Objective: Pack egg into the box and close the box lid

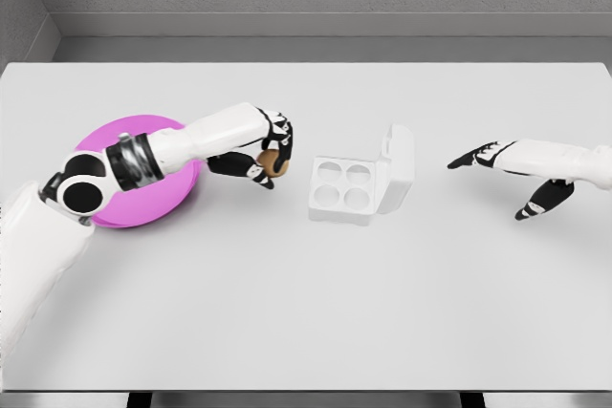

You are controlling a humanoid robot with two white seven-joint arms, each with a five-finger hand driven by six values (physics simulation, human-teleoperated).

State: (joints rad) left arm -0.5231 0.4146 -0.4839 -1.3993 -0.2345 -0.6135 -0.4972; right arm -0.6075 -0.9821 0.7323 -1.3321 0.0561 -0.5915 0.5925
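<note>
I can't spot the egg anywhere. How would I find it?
Start at the pink plate on the table's left, then follow the left hand toward the open white box. The egg is the small brown ball in its black-tipped fingers.

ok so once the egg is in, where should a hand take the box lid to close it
Likely the lid's free top edge, approached from the right by the right hand. The lid stands upright, hinged along the box's right side, so pushing there tips it left over the cups.

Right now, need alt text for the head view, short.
The left hand holds a brown egg above a white table, between a round pink plate and an open white four-cup egg box. The right hand hovers open, right of the box.
</note>
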